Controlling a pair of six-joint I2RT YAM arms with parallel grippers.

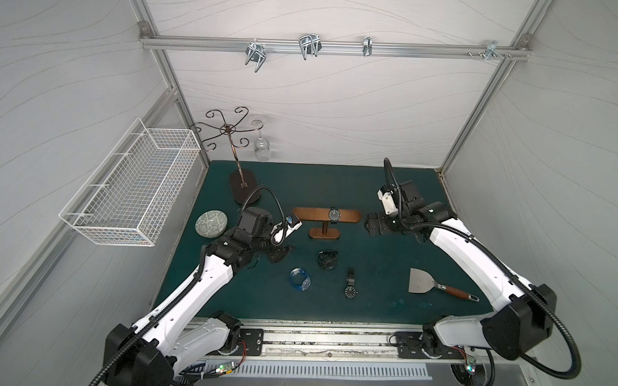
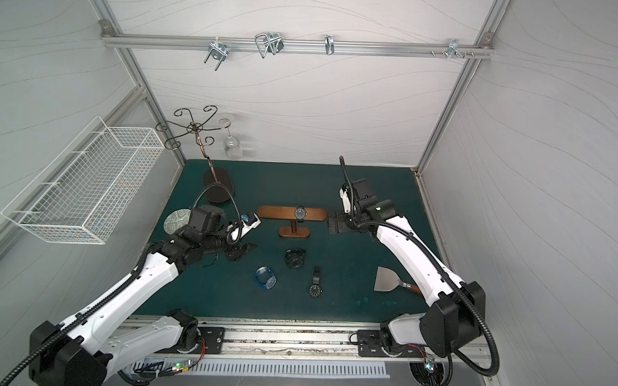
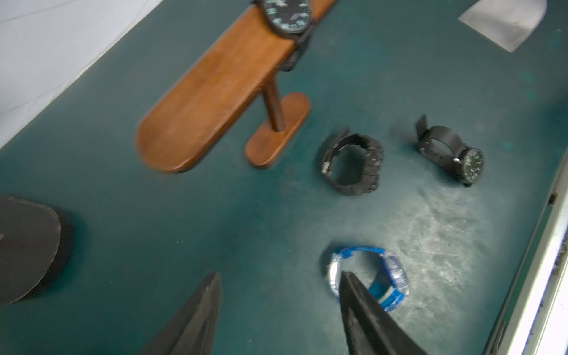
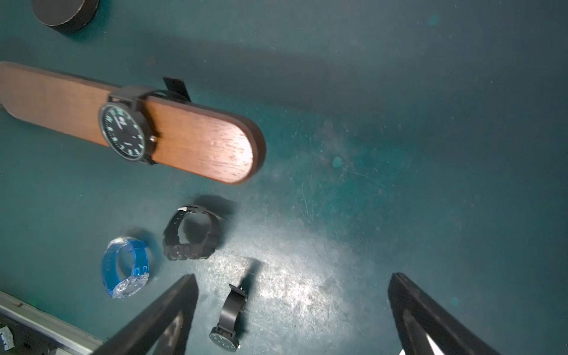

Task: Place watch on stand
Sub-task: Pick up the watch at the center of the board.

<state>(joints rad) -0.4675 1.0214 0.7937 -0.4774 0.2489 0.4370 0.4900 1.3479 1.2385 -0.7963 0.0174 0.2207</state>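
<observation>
left gripper [image 3: 278, 275] near blue watch [image 3: 395, 272]; black watch [image 4: 126, 132] on stand [image 4: 203, 144], lettering blurred.

Both arms wear white moulded shells over black joints: the left arm [image 1: 205, 278] and the right arm [image 1: 464, 256]. A black ribbed cable [image 1: 577, 353] loops from each shoulder housing and runs along the links to a white wrist camera [image 1: 387, 200]. Small dark screw holes dot the shells. A green light [image 2: 378, 209] glows on the right forearm. Black base plates [image 1: 251, 342] sit bolted to a metal rail. The fingers [image 3: 196, 316] are black, flat and tapered.
</observation>
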